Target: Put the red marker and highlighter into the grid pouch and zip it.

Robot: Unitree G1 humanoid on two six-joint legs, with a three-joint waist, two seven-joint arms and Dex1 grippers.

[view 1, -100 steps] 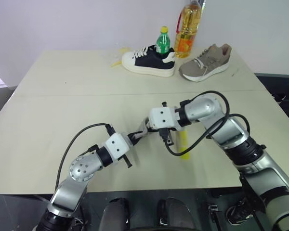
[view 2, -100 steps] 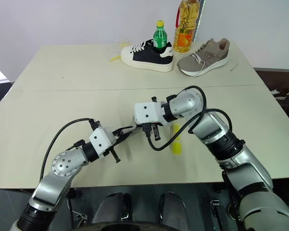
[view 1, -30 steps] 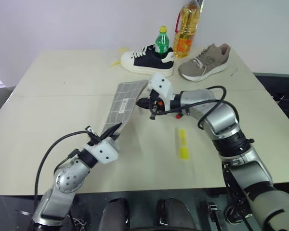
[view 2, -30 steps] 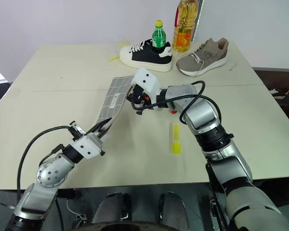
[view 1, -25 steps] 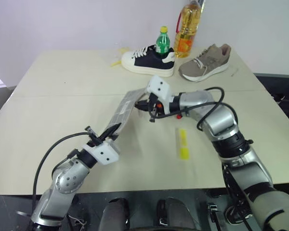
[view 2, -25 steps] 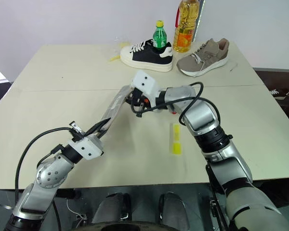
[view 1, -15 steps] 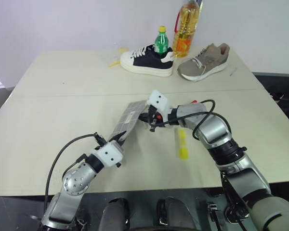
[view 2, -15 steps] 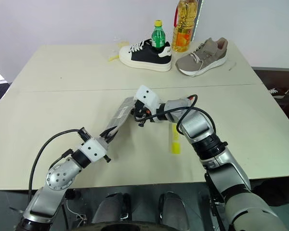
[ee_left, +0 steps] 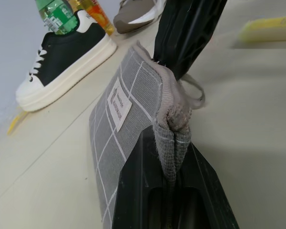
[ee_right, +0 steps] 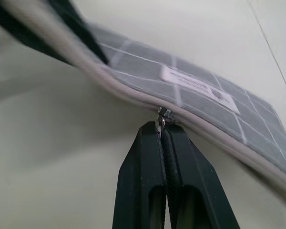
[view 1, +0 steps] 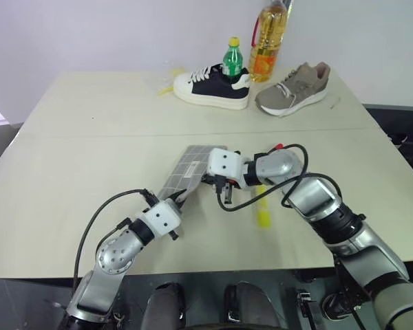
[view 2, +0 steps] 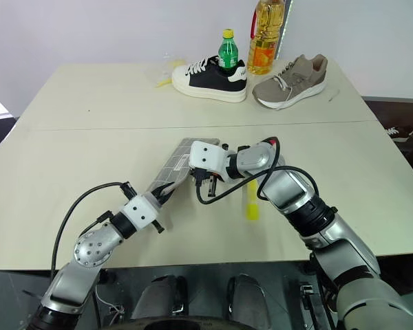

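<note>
The grid pouch (view 1: 193,170) is in the middle part of the counter (view 1: 82,137), a little toward the near edge, and it is held between the two arms with its far end low on the counter surface. The left tool (ee_left: 171,157) is closed on the near corner of the pouch; in the left wrist view the grey fabric edge is squeezed between its two black fingers (ee_left: 136,191), and the small white label (ee_left: 119,104) faces to the side. The right tool (ee_right: 162,131) is also closed, its fingers pressed together on the small metal zipper pull (ee_right: 161,114) at the pouch's long edge. The highlighter (view 1: 261,206) lies flat on the counter just beside the right tool, on the side of the right edge, apart from the pouch and not touched by any tool. I can see the red end of the red marker just behind the right arm. At the far edge of the counter stand a black and white shoe (view 1: 213,86), a green bottle (view 1: 233,58), a bottle of yellow oil (view 1: 268,41) and a beige shoe (view 1: 292,88), all well apart from the pouch.
</note>
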